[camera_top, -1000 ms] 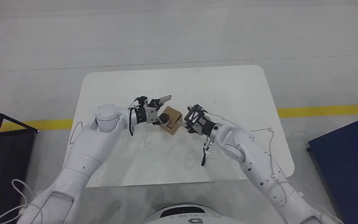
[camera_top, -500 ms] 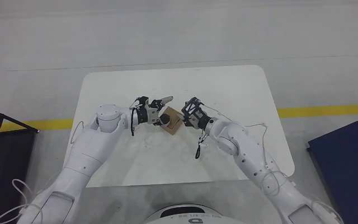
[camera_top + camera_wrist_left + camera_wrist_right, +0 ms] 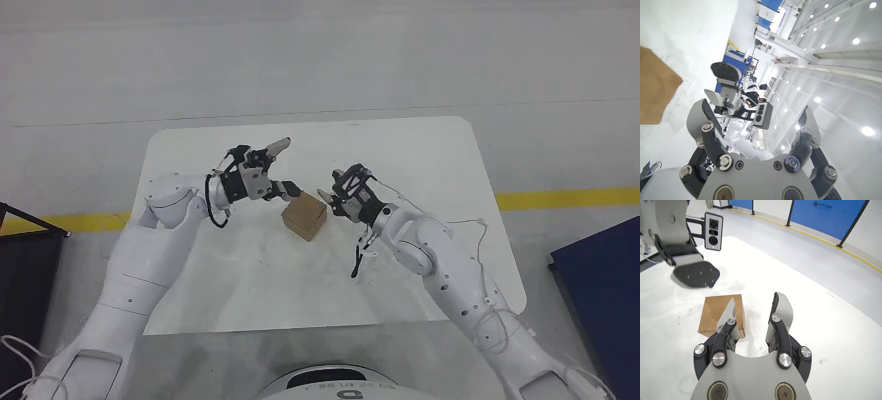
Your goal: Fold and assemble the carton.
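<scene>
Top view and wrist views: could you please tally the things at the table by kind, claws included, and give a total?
Brown cardboard carton: 1
Grey metal robot claws: 2 (left claw, right claw, both open, neither touching the carton)
White rounded table: 1
Total: 4

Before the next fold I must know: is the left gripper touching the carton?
Apart. The right wrist view shows bare table between the carton and a pad of the left gripper.
</scene>
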Action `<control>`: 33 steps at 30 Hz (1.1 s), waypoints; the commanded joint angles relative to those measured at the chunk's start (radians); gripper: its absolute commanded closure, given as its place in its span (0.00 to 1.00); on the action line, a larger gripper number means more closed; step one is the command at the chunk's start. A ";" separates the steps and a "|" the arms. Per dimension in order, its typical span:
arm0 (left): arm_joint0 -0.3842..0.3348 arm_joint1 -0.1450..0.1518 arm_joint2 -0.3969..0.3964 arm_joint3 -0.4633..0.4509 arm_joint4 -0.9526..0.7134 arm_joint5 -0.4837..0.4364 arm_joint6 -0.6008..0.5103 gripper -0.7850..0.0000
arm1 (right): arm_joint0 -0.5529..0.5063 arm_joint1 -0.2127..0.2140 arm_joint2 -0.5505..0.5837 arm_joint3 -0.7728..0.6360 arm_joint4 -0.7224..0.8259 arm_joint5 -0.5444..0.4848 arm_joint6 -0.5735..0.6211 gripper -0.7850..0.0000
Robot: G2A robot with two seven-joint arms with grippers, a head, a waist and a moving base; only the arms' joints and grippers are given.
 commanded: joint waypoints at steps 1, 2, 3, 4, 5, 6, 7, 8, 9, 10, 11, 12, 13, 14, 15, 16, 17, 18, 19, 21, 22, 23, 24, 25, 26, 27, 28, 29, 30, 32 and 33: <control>0.048 0.019 -0.096 -0.067 0.008 0.015 0.003 0.00 | -0.008 0.003 0.013 -0.017 0.003 -0.019 -0.010 0.69; 0.076 0.029 -0.142 -0.097 0.016 0.023 0.004 0.00 | -0.010 0.004 0.017 -0.026 0.001 -0.030 -0.017 0.93; 0.106 0.038 -0.186 -0.123 0.026 0.031 0.005 0.00 | -0.011 0.005 0.018 -0.032 -0.003 -0.041 -0.018 1.00; 0.139 0.046 -0.228 -0.145 0.038 0.039 0.006 0.00 | -0.009 0.005 0.015 -0.035 -0.009 -0.052 -0.012 1.00; 0.174 0.053 -0.266 -0.162 0.048 0.045 0.003 0.00 | -0.003 0.005 0.008 -0.035 -0.016 -0.060 0.001 1.00; 0.210 0.059 -0.302 -0.172 0.048 0.048 -0.003 0.00 | 0.005 0.003 -0.002 -0.030 -0.019 -0.069 0.018 1.00; 0.246 0.064 -0.337 -0.176 0.044 0.047 -0.008 0.00 | 0.017 0.001 -0.016 -0.023 -0.024 -0.079 0.039 1.00; 0.283 0.068 -0.367 -0.178 0.042 0.044 -0.012 0.00 | 0.030 -0.002 -0.030 -0.012 -0.024 -0.083 0.062 1.00; 0.318 0.072 -0.393 -0.181 0.037 0.040 -0.019 0.00 | 0.043 -0.006 -0.045 0.002 -0.016 -0.085 0.087 1.00; 0.352 0.074 -0.416 -0.182 0.031 0.036 -0.028 0.00 | 0.059 -0.010 -0.058 0.013 -0.009 -0.087 0.108 1.00; 0.383 0.077 -0.436 -0.184 0.028 0.029 -0.035 0.00 | 0.073 -0.014 -0.070 0.021 -0.007 -0.085 0.119 1.00; 0.383 0.077 -0.436 -0.184 0.028 0.029 -0.035 0.00 | 0.084 -0.018 -0.081 0.026 -0.002 -0.085 0.124 1.00; 0.383 0.077 -0.436 -0.184 0.028 0.029 -0.035 0.00 | 0.092 -0.021 -0.090 0.029 0.002 -0.085 0.127 1.00; 0.383 0.077 -0.436 -0.184 0.028 0.029 -0.035 0.00 | 0.101 -0.023 -0.098 0.033 0.001 -0.088 0.134 1.00; 0.383 0.077 -0.436 -0.184 0.028 0.029 -0.035 0.00 | 0.109 -0.026 -0.106 0.037 0.001 -0.091 0.143 1.00; 0.383 0.077 -0.436 -0.184 0.028 0.029 -0.035 0.00 | 0.116 -0.028 -0.113 0.041 0.005 -0.094 0.151 1.00; 0.383 0.077 -0.436 -0.184 0.028 0.029 -0.035 0.00 | 0.122 -0.030 -0.119 0.047 0.007 -0.096 0.160 1.00; 0.383 0.077 -0.436 -0.184 0.028 0.029 -0.035 0.00 | 0.128 -0.033 -0.127 0.054 0.014 -0.101 0.167 1.00; 0.383 0.077 -0.436 -0.184 0.028 0.029 -0.035 0.00 | 0.134 -0.035 -0.134 0.064 0.020 -0.104 0.178 1.00; 0.383 0.077 -0.436 -0.184 0.028 0.029 -0.035 0.00 | 0.146 -0.040 -0.151 0.088 0.025 -0.103 0.211 1.00; 0.383 0.077 -0.436 -0.184 0.028 0.029 -0.035 0.00 | 0.153 -0.043 -0.161 0.098 0.028 -0.104 0.230 1.00; 0.383 0.077 -0.436 -0.184 0.028 0.029 -0.035 0.00 | 0.159 -0.046 -0.169 0.106 0.032 -0.102 0.241 1.00; 0.383 0.077 -0.436 -0.184 0.028 0.029 -0.035 0.00 | 0.163 -0.049 -0.175 0.112 0.036 -0.100 0.248 1.00; 0.383 0.077 -0.436 -0.184 0.028 0.029 -0.035 0.00 | 0.167 -0.051 -0.179 0.117 0.040 -0.100 0.254 1.00; 0.383 0.077 -0.436 -0.184 0.028 0.029 -0.035 0.00 | 0.171 -0.052 -0.181 0.119 0.041 -0.098 0.255 1.00; 0.383 0.077 -0.436 -0.184 0.028 0.029 -0.035 0.00 | 0.172 -0.052 -0.181 0.119 0.039 -0.095 0.253 1.00; 0.383 0.077 -0.436 -0.184 0.028 0.029 -0.035 0.00 | 0.172 -0.053 -0.179 0.116 0.038 -0.094 0.252 1.00; 0.383 0.077 -0.436 -0.184 0.028 0.029 -0.035 0.00 | 0.171 -0.052 -0.175 0.108 0.035 -0.091 0.244 1.00; 0.383 0.077 -0.436 -0.184 0.028 0.029 -0.035 0.00 | 0.168 -0.051 -0.171 0.101 0.030 -0.088 0.238 1.00; 0.383 0.077 -0.436 -0.184 0.028 0.029 -0.035 0.00 | 0.160 -0.049 -0.163 0.088 0.024 -0.084 0.228 1.00; 0.383 0.077 -0.436 -0.184 0.028 0.029 -0.035 0.00 | 0.155 -0.049 -0.162 0.086 0.024 -0.085 0.227 1.00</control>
